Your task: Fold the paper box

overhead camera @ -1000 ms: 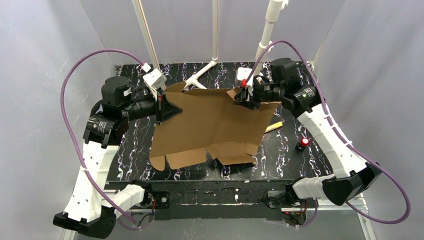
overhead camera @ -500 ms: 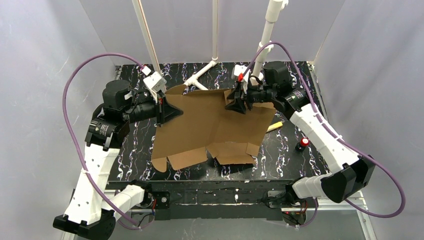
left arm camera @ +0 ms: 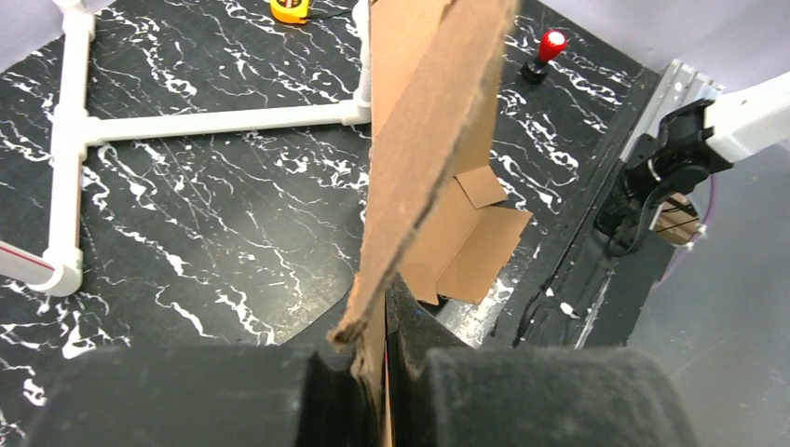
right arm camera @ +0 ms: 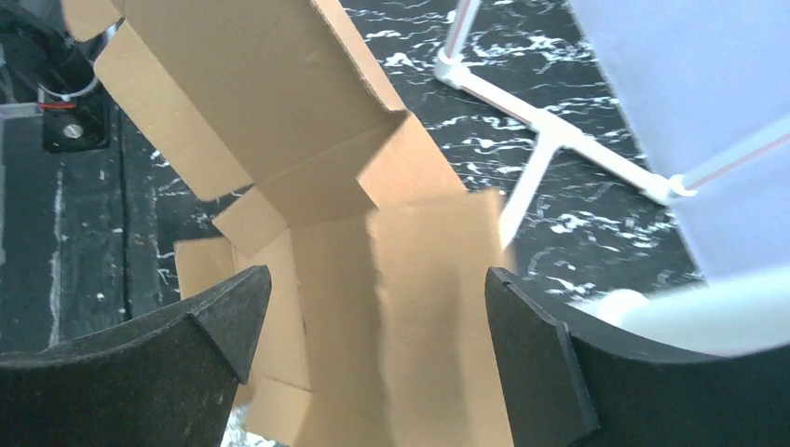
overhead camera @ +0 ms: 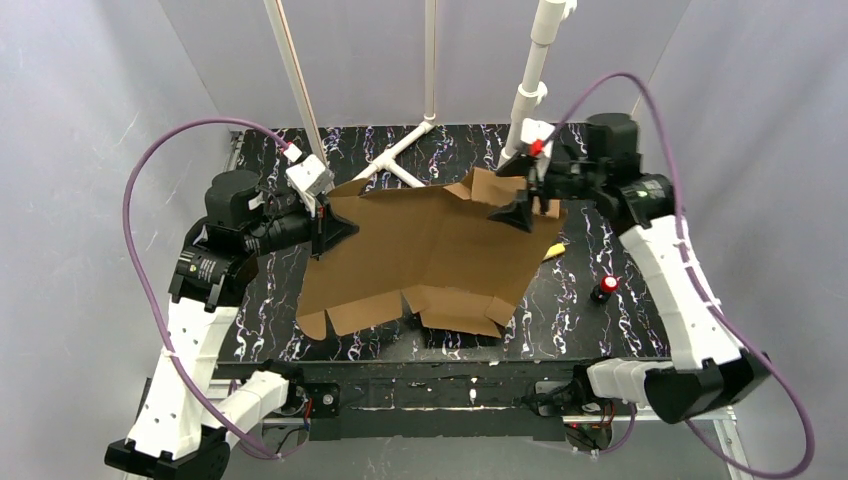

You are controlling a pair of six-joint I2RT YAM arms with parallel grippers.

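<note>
Where the black table point(overhead camera: 600, 330) shows bare, its top is glossy and veined with white like marble, and pale grey walls point(overhead camera: 90, 100) close it in on three sides. A frame of white plastic pipe point(overhead camera: 400, 155) lies across the far part of the table and rises at the back. The box point(overhead camera: 430, 250) is a plain brown corrugated sheet, die-cut and held up, partly folded, above the middle of the table, with small flaps along its near edge and a raw fluted edge in the left wrist view. The left gripper point(overhead camera: 335, 225) is clamped on its left edge, black padded fingers point(left arm camera: 326, 391) pinching the board. The right gripper point(overhead camera: 520, 205) hangs over the far right corner with its jaws spread wide and nothing held; I cannot tell whether it touches the board. A small yellow thing point(overhead camera: 553, 250) peeks out at the box's right edge, and a red-capped knob point(overhead camera: 604, 288) stands apart on the right
</note>
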